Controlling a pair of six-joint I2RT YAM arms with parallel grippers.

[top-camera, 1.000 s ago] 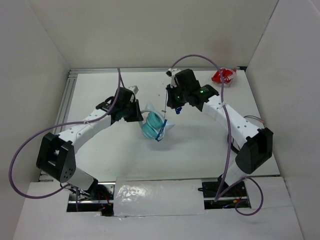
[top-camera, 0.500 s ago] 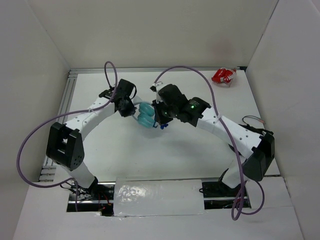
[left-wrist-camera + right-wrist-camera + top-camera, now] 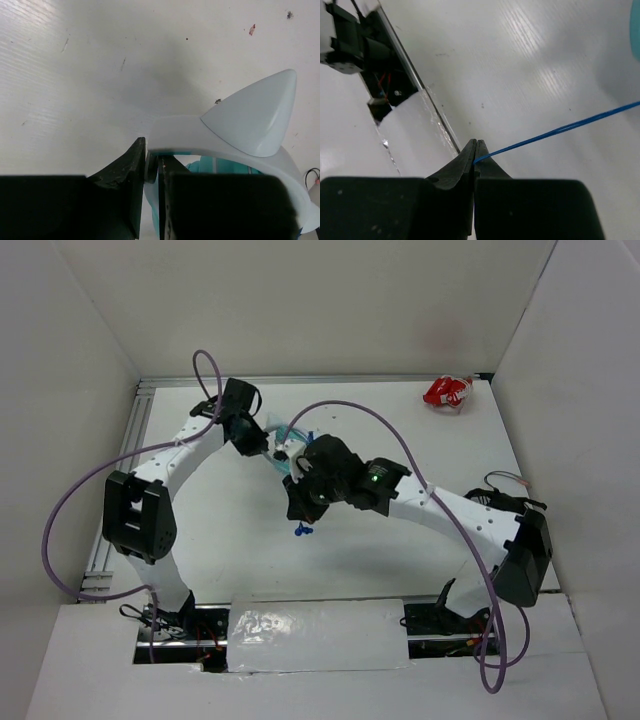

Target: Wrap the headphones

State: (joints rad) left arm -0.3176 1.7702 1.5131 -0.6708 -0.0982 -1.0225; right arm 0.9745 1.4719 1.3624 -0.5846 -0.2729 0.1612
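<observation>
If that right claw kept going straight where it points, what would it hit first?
Likely the bare white table: the right gripper, shut on the blue cord, points down at it. Depth is unclear.

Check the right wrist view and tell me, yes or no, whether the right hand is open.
No, the right hand has its fingertips pressed together on the thin blue cord, which runs off to the right.
</observation>
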